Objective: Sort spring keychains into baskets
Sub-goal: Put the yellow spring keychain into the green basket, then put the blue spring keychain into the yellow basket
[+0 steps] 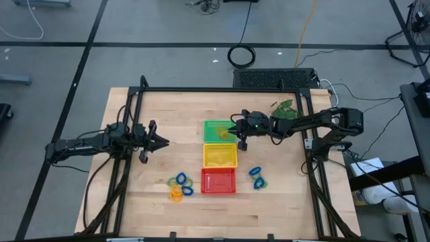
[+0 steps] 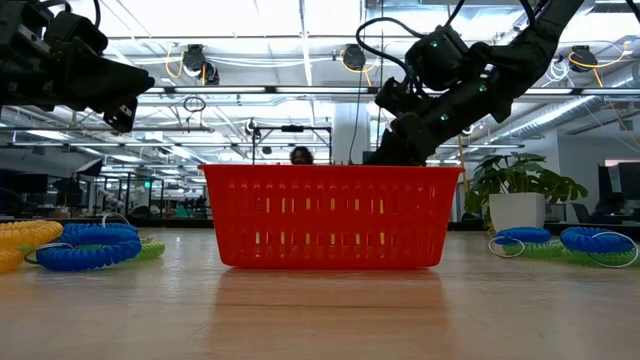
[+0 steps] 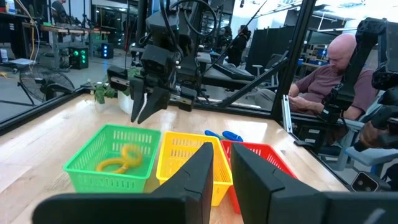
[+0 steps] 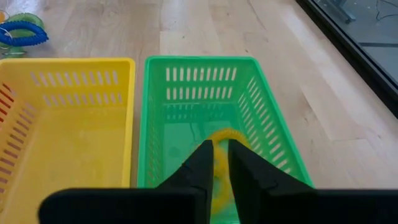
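Observation:
Three baskets stand in a row at mid-table: green [image 1: 216, 131] farthest, yellow [image 1: 220, 156], red [image 1: 219, 180] nearest. A yellow spring keychain [image 3: 121, 158] lies on the green basket's floor. My right gripper [image 3: 144, 109] hangs just above that basket, fingers a narrow gap apart and nothing between them. In the right wrist view the keychain [image 4: 231, 135] shows beyond the fingertips [image 4: 221, 155]. Several blue, yellow and green keychains [image 1: 180, 186] lie on the table left of the red basket, a few more [image 1: 256, 177] to its right. My left gripper [image 1: 163, 141] waits level at the table's left, narrowly open.
A potted plant [image 1: 285, 109] stands at the table's far right, behind my right arm. Black frame rails [image 1: 215, 89] run along the table's far edge and sides. A person [image 3: 323, 74] sits beyond the table's right side. Bare wood lies near the front edge.

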